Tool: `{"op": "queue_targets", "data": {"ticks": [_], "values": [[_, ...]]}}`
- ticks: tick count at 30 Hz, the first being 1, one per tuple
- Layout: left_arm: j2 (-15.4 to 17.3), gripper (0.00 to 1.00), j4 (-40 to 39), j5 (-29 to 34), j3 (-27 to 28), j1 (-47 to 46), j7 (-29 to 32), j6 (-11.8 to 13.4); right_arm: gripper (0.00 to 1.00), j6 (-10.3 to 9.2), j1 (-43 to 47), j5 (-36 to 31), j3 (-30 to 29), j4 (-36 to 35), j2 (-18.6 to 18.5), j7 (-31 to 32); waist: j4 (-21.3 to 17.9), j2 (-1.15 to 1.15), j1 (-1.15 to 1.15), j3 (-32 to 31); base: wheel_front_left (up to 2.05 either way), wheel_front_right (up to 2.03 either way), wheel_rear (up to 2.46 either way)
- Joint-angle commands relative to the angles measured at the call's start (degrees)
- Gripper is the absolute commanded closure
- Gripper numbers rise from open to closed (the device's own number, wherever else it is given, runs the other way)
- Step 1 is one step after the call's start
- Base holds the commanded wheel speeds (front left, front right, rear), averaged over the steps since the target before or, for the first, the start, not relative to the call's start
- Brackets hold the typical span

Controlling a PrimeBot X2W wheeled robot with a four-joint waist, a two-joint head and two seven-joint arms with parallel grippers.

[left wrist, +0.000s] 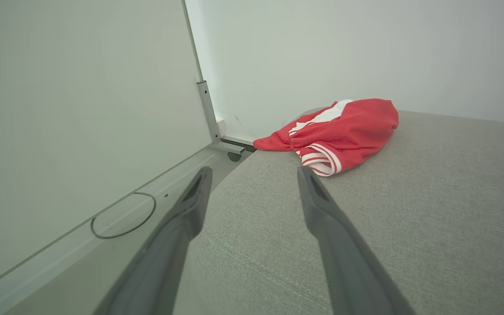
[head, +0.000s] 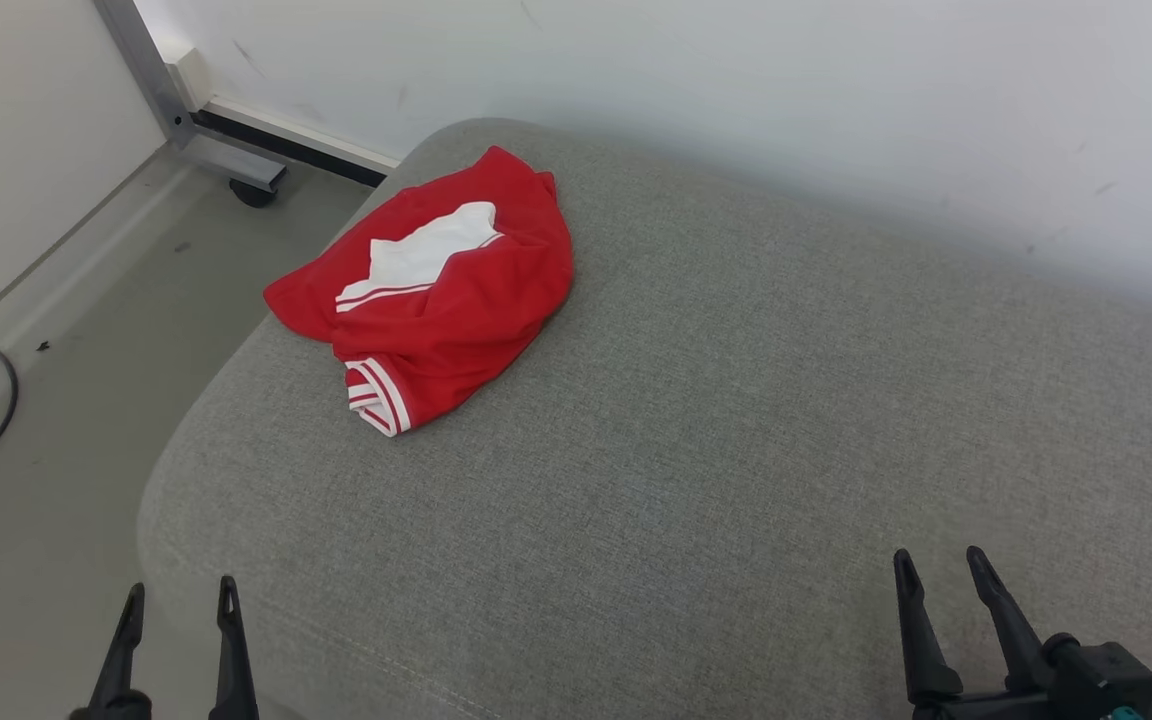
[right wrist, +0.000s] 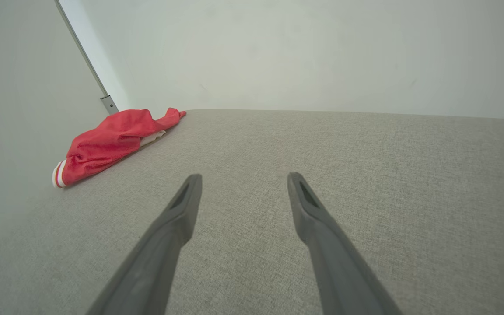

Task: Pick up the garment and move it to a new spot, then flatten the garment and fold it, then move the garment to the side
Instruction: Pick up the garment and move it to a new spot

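Pincers: left gripper (head: 182, 588) and right gripper (head: 938, 555) both spread wide — holding nothing. Red garment (head: 466, 300) crumpled on grey cushion (head: 736, 420), well apart.

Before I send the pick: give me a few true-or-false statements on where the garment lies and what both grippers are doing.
1. The red garment lies bunched on the grey cushion. True.
2. The left gripper is shut on the garment. False: it is open, empty and well apart from the garment.
3. The right gripper is open and holds nothing. True.
4. The garment is spread flat in the cushion's middle. False: it is crumpled near the cushion's far left corner.
5. A dark cable lies on the floor to the left of the cushion. True.
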Motion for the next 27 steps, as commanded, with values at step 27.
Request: {"op": "queue_targets", "data": {"ticks": [27], "values": [[9.0, 0.00, 12.0, -5.9, 5.4, -41.5, -0.2, -4.4, 0.00, -0.15, -6.4, -3.3, -4.7, -15.1, -3.5, 2.4, -17.6, -0.01, 0.00, 15.9, 0.00, 0.00, 0.00]]}}
